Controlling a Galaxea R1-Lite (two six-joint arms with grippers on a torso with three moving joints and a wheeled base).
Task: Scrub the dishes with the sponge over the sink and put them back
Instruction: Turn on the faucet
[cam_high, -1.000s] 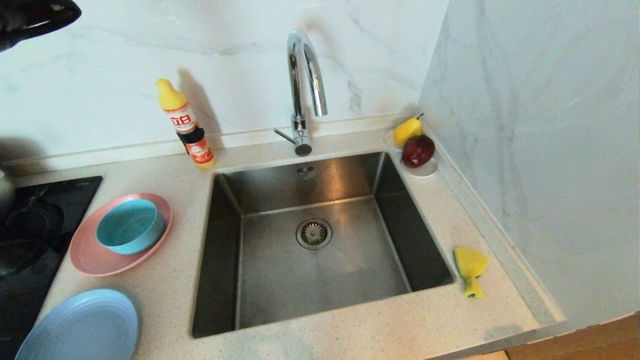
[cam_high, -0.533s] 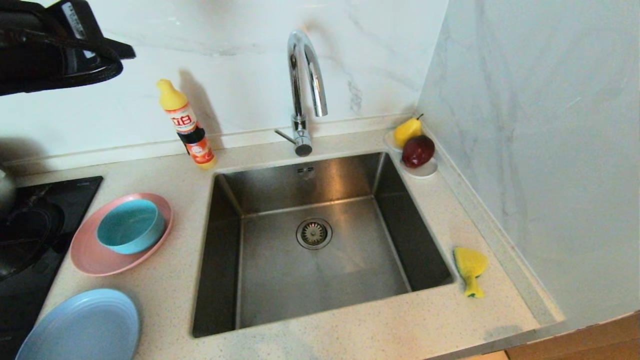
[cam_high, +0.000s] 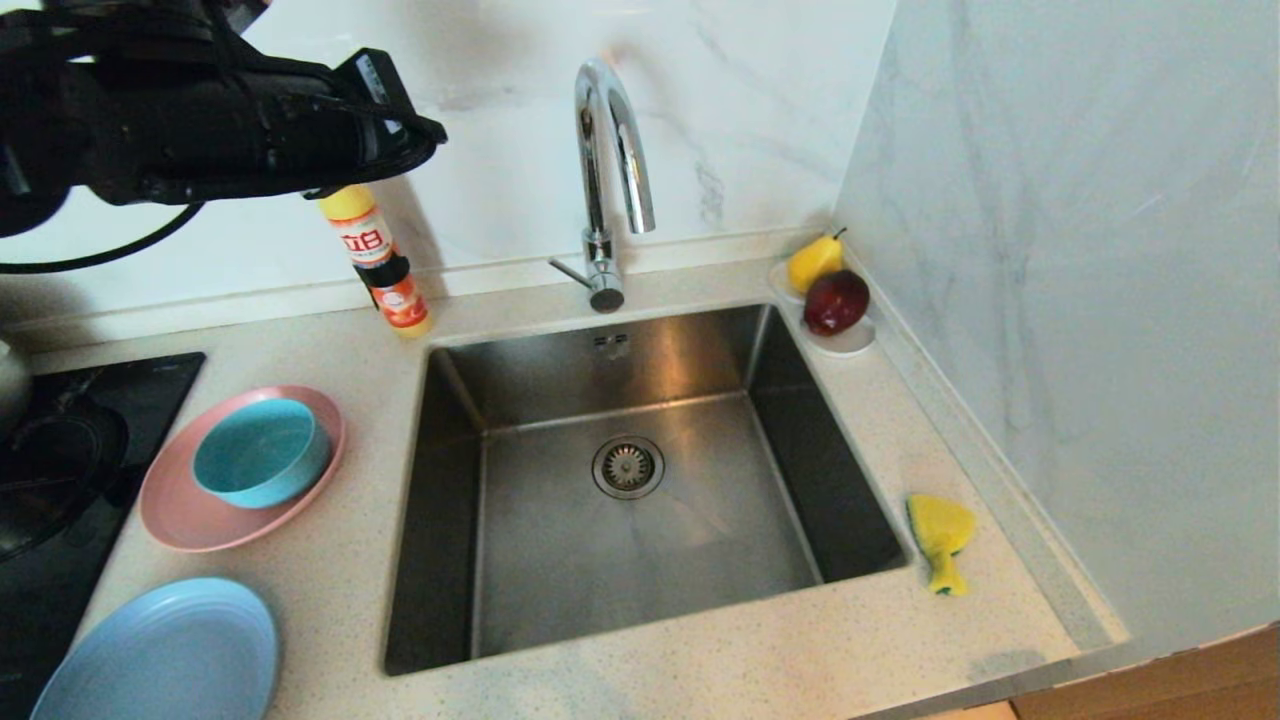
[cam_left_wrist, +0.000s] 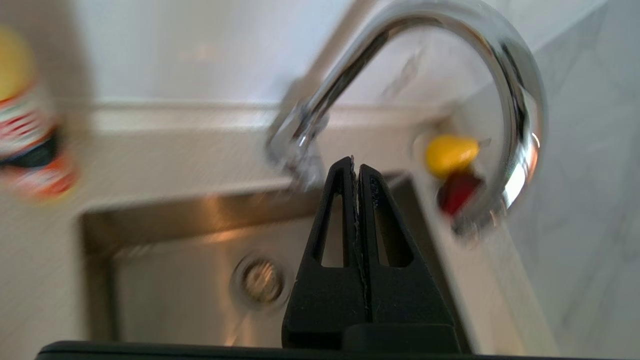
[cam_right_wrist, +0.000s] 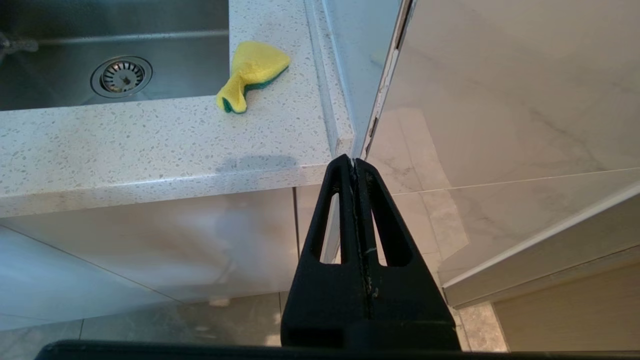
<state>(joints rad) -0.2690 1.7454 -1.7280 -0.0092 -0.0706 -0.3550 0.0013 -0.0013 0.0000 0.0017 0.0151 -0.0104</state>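
— Left gripper (cam_left_wrist: 355, 162) first: where do you have it?

— High in the air over the back left of the counter (cam_high: 700, 670), in front of the marble wall, with its fingers pressed flat together and nothing between them. From your head view the arm's dark bulk covers the cap of the detergent bottle (cam_high: 385, 275) that stands at the counter's back edge, left of the tap (cam_high: 610, 180).

— And the right gripper (cam_right_wrist: 356, 162)?

— Clenched as well, empty, parked low in front of the cabinet below the counter's front right corner.

— Where are your dishes?

— All on the counter left of the sink (cam_high: 630, 480). The teal bowl (cam_high: 260, 450) sits upright inside the pink plate (cam_high: 190, 520), beside the black hob (cam_high: 60, 480). The light-blue plate (cam_high: 165, 655) lies nearer the front left corner, apart from the pink one.

— The sponge?

— You'll find the sponge (cam_high: 940, 540) on the counter just beside the sink's right rim, toward the front, tail pointing at the front edge. Nobody touches it.

— Anything else?

— A yellow pear (cam_high: 815, 262) and a dark red fruit (cam_high: 836, 302) share a white saucer (cam_high: 850, 343) at the back right corner.
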